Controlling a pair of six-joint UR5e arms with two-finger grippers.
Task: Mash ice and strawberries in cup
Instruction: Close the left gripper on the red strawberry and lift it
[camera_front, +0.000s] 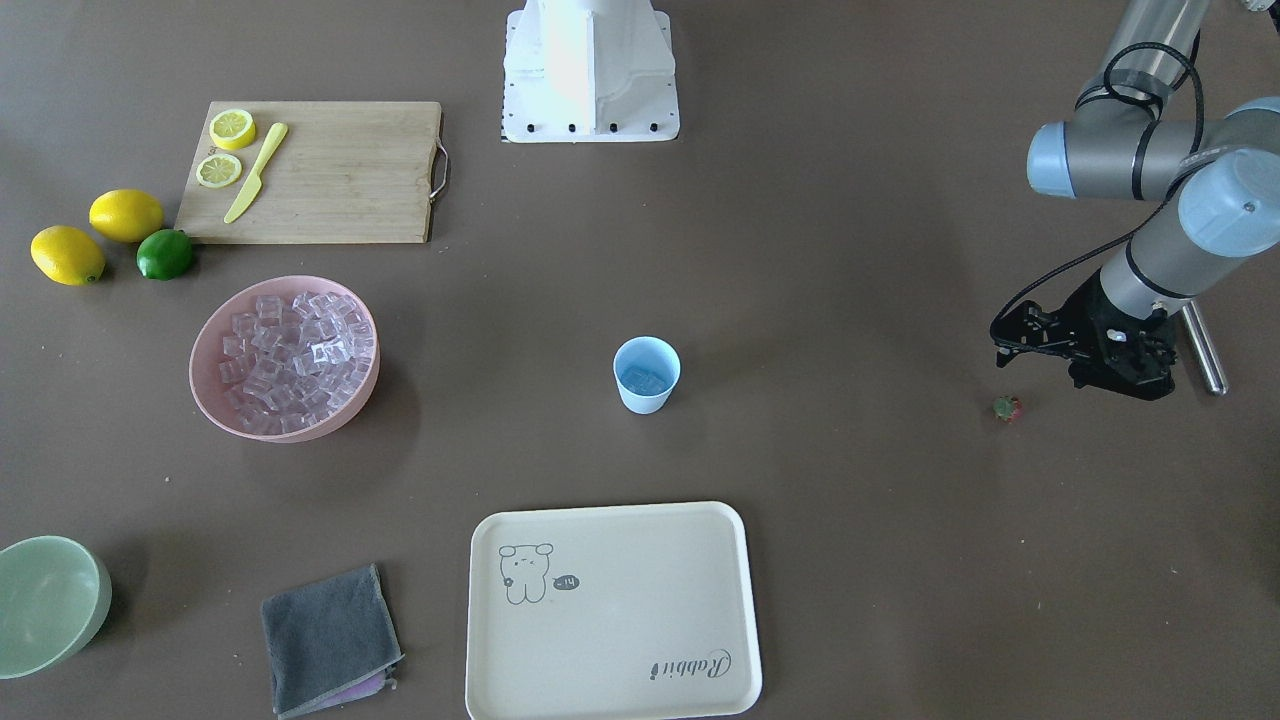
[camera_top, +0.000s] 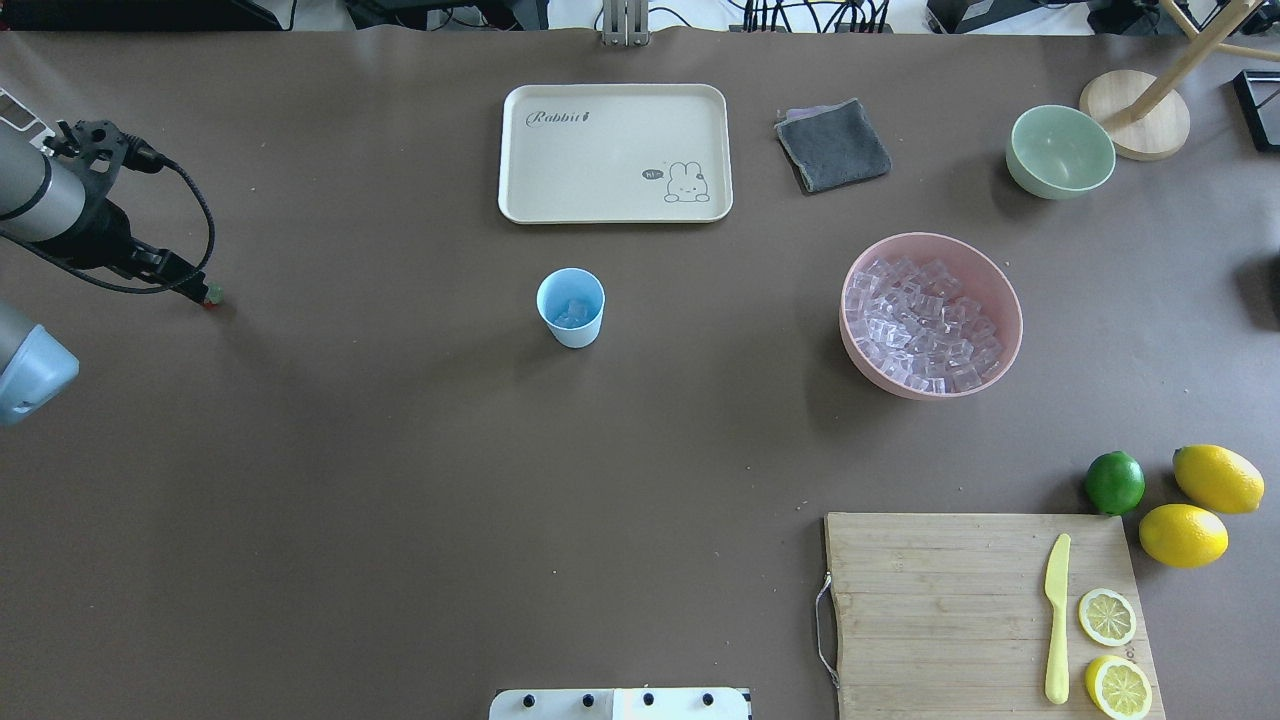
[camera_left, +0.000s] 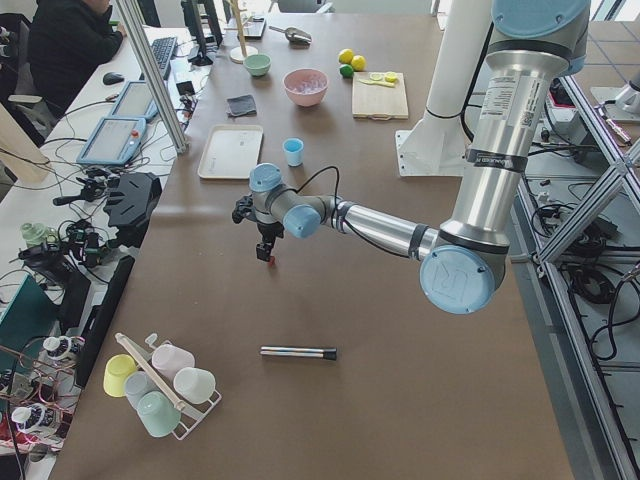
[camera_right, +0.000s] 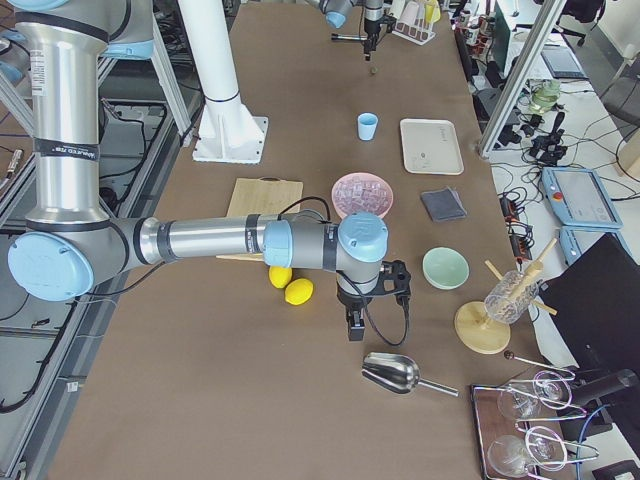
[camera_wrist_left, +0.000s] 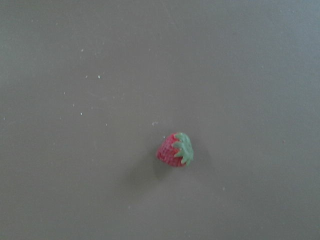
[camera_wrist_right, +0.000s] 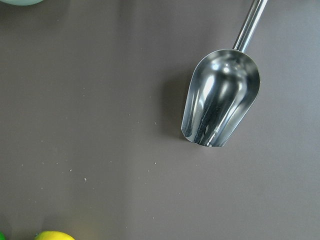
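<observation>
Cup (camera_top: 571, 307) upright mid-table, between tray (camera_top: 520, 150) and robot base. A few ice (camera_top: 572, 314) cubes lie in its bottom; the main heap of cubes sits in the pink bowl (camera_top: 1000, 290), off to the robot's right. Strawberry (camera_wrist_left: 175, 149) lies on its side on bare table, green top showing, far out on the robot's left and well apart from the cup. Left gripper (camera_left: 265, 248) hangs pointing down just over the berry. Its wrist view shows only berry and tabletop, no fingers, so I cannot tell how far its jaws are spread. A metal rod (camera_left: 298, 352) lies flat on the table near that arm. Right gripper (camera_right: 353, 328) hangs tip-down at the table's other end, just beside two lemons (camera_right: 290, 285) and near a steel scoop (camera_wrist_right: 220, 100) lying empty on the table. It shows only in the side view, so its jaw width cannot be told either. Green bowl (camera_top: 1060, 150) and grey cloth (camera_top: 833, 145) sit along the far edge. Board (camera_top: 950, 600) holds knife (camera_top: 1057, 615) and two lemon halves (camera_top: 1107, 616), with a lime (camera_top: 1114, 481) beside it.
</observation>
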